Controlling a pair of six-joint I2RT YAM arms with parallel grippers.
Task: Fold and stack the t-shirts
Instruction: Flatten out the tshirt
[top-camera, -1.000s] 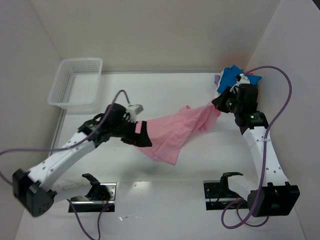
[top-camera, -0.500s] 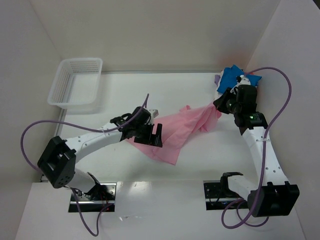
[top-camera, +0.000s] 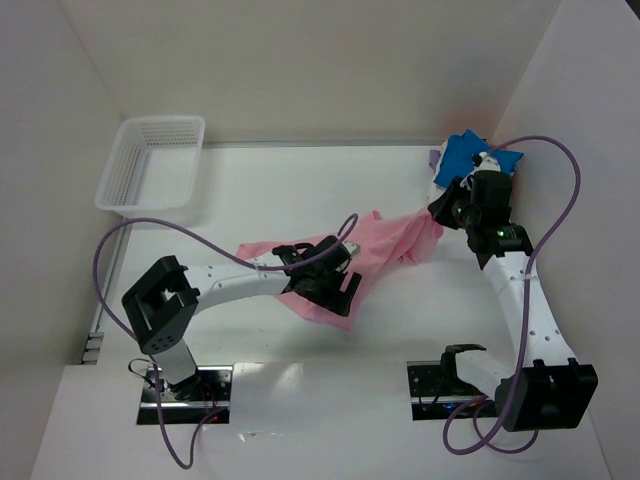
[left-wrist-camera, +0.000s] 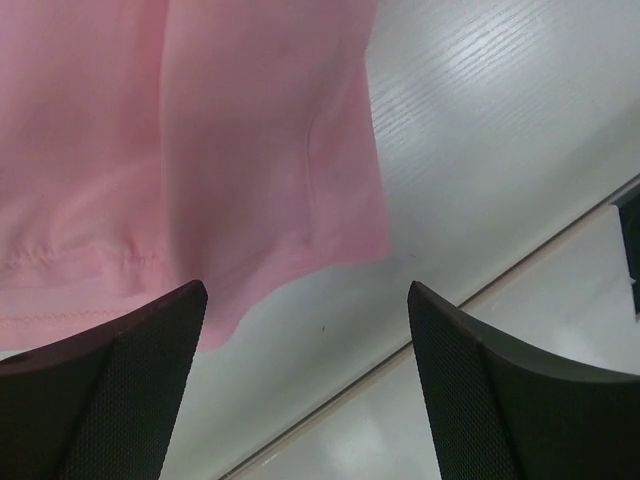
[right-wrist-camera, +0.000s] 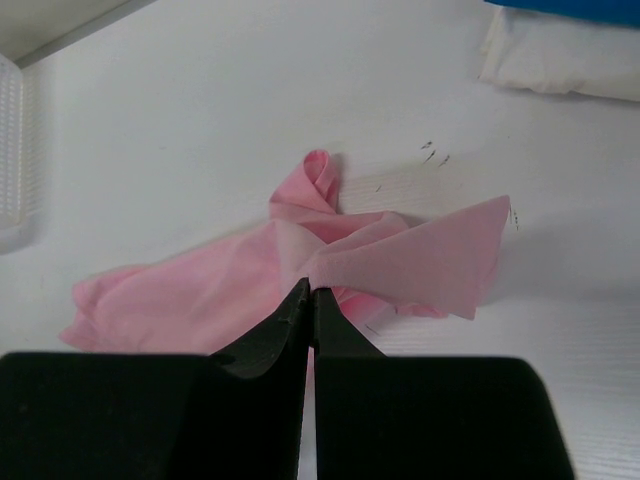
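The light pink t-shirt (top-camera: 385, 245) lies stretched across the middle of the table. My right gripper (top-camera: 441, 215) is shut on its bunched right end, which also shows in the right wrist view (right-wrist-camera: 400, 260) with the gripper (right-wrist-camera: 312, 290) pinching a fold. My left gripper (top-camera: 340, 293) is open and empty, hovering over the shirt's near edge. In the left wrist view the pink hem (left-wrist-camera: 200, 130) lies beyond the spread gripper (left-wrist-camera: 305, 390). The bright blue shirt (top-camera: 462, 152) sits at the far right on white (right-wrist-camera: 560, 60) and lavender (top-camera: 433, 158) ones.
A white mesh basket (top-camera: 150, 165) stands at the far left corner. White walls close in the table at the back and both sides. The table's near edge (left-wrist-camera: 520, 250) runs just beyond the left gripper. Purple cables loop off both arms.
My left arm has swung right and nearer, crossing over the pink shirt with its jaws open. The shirt's left end now lies flat on the table. The right gripper has stayed put.
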